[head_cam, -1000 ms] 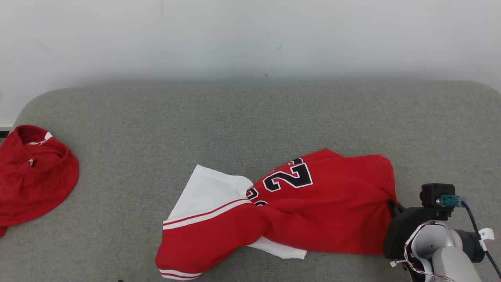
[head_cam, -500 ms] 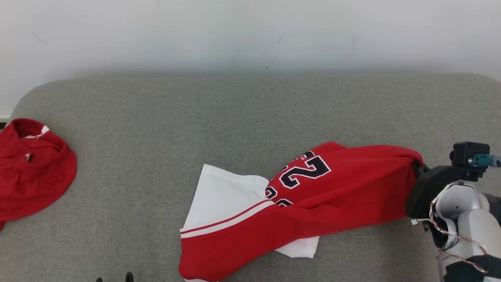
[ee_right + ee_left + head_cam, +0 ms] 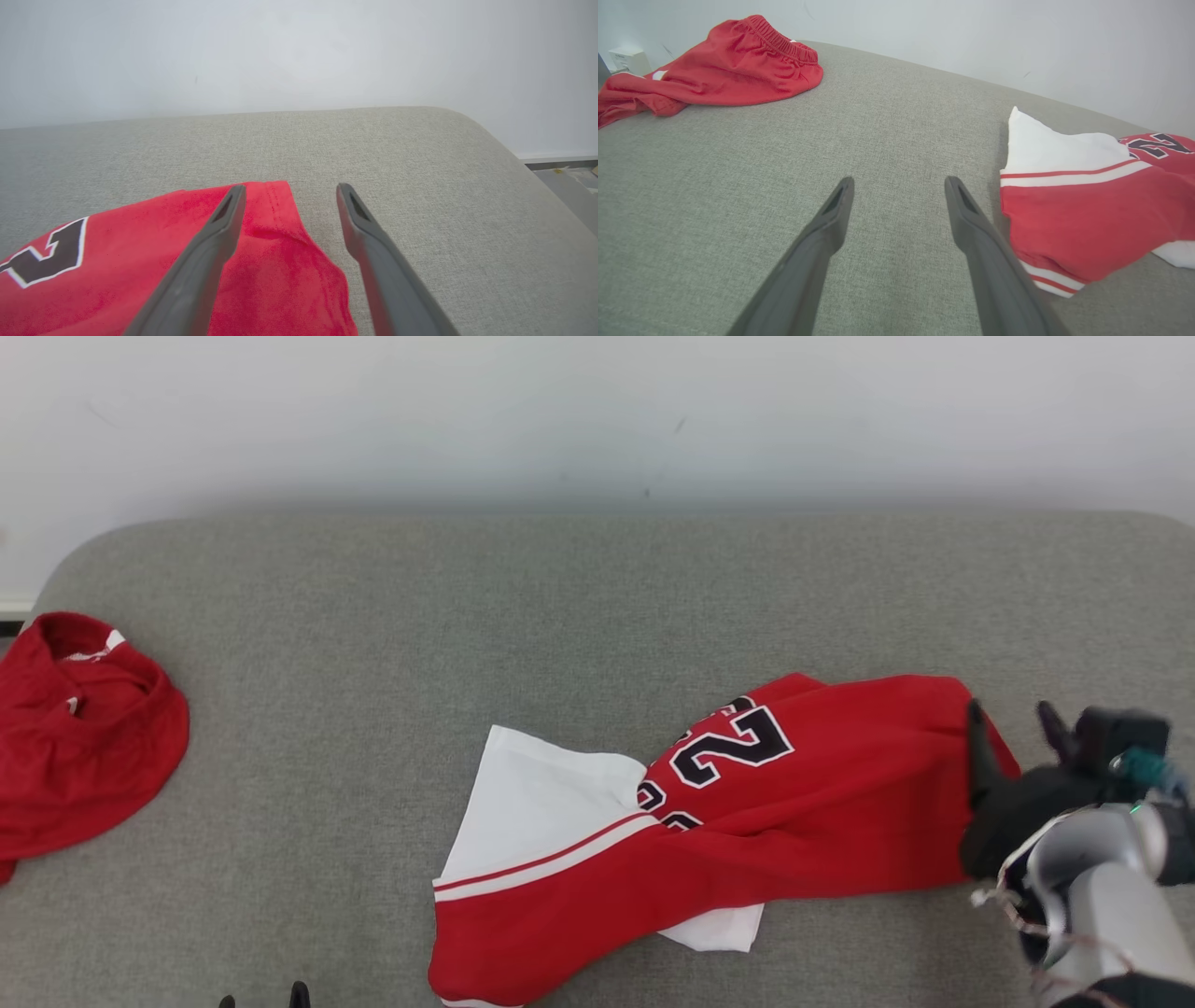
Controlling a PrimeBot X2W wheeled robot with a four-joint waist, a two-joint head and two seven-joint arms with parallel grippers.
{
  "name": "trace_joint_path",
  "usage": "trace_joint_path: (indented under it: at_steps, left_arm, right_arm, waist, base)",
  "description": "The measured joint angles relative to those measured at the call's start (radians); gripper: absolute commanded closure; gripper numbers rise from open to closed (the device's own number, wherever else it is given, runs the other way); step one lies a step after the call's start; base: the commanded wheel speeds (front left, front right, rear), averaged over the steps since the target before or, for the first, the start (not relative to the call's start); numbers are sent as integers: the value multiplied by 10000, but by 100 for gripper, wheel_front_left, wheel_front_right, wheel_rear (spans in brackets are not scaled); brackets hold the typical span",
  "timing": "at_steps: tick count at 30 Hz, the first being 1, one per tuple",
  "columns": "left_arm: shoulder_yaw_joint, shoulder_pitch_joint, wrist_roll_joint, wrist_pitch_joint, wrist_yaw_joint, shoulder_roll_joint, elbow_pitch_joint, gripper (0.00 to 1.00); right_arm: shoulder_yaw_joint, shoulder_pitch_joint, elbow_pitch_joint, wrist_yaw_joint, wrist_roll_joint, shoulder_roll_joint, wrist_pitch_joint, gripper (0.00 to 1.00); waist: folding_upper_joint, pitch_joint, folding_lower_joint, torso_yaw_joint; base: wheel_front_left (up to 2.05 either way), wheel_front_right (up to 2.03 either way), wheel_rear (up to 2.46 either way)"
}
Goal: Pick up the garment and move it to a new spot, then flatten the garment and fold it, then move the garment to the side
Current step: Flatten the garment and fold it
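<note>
Right gripper (image 3: 1011, 719) poised low at the garment's (image 3: 822, 803) right edge, fingers spread wide, gripping nothing. Left gripper (image 3: 899, 182) hovers above grey cushion (image 3: 714, 186), likewise wide apart, empty.

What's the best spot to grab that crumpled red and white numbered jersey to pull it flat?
Probably the red and white numbered jersey's right red edge, approached from the right. It lies as a thin, free flap on the grey cushion, just beneath the open right gripper, with bare cushion beside it.
</note>
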Motion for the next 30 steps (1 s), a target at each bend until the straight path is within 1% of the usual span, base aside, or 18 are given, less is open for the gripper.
trace_joint_path:
  at_steps: [3,9,13,18,20,30]
  left_arm:
    - [61,74,2,0,0,-13,-42,0]
    - [236,314,52,0,0,-25,-221,0]
    - [305,476,119,0,0,-33,-345,0]
    - [284,541,219,0,0,-59,-447,0]
    - [245,585,303,0,-2,-65,-502,0]
    - [339,637,587,0,-2,-117,-640,0]
  right_arm:
    - [732,687,-546,0,261,79,-907,0]
    - [2295,2424,-1647,0,991,176,-2313,0]
    - [2953,3347,-2215,0,1137,157,-3081,0]
    - [3072,4196,-2508,0,1168,201,-3528,0]
    - [3072,4378,-2487,0,1166,234,-3553,0]
    - [3051,4986,-2788,0,1005,299,-3764,0]
  waist:
    - [0,-157,0,-97]
    - [-1,-518,0,-415]
    - [-1,-784,-1,-652]
    - [-1,-1124,-1,-961]
    - [-1,-1227,-1,-1030]
    - [-1,-1562,-1,-1165]
  base:
    - [0,0,0]
    - [0,0,0]
    - [0,0,0]
    - [0,0,0]
    - [0,0,0]
    - [0,0,0]
